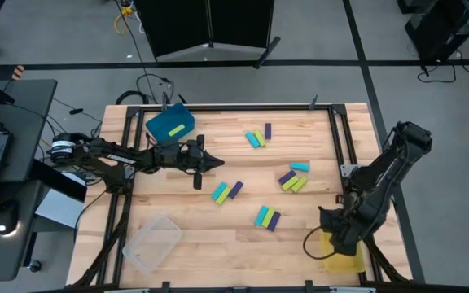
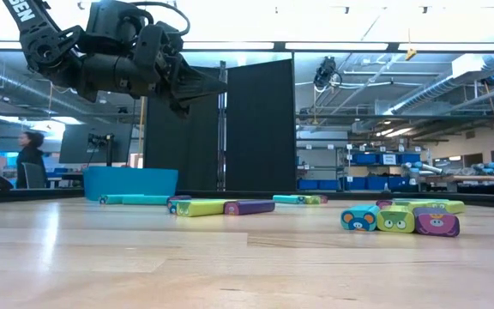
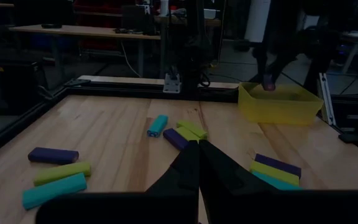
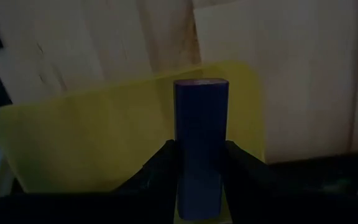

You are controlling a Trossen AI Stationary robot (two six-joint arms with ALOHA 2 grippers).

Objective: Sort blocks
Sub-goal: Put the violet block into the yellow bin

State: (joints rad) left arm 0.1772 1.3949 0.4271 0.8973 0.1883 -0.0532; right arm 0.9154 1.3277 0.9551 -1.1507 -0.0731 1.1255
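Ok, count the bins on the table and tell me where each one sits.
3. In the overhead view, the blue bin is at the table's top left, the clear bin at the bottom left and the yellow bin at the bottom right. None seems hidden.

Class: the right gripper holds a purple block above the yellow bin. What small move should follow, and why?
Probably open the right gripper and drop the purple block: it is clamped directly over the yellow bin, which looks empty beneath it. The left gripper, shut, waits mid-table.

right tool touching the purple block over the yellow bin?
Touching. The right wrist view shows the right tool with both fingers pressed against the purple block, above the yellow bin.
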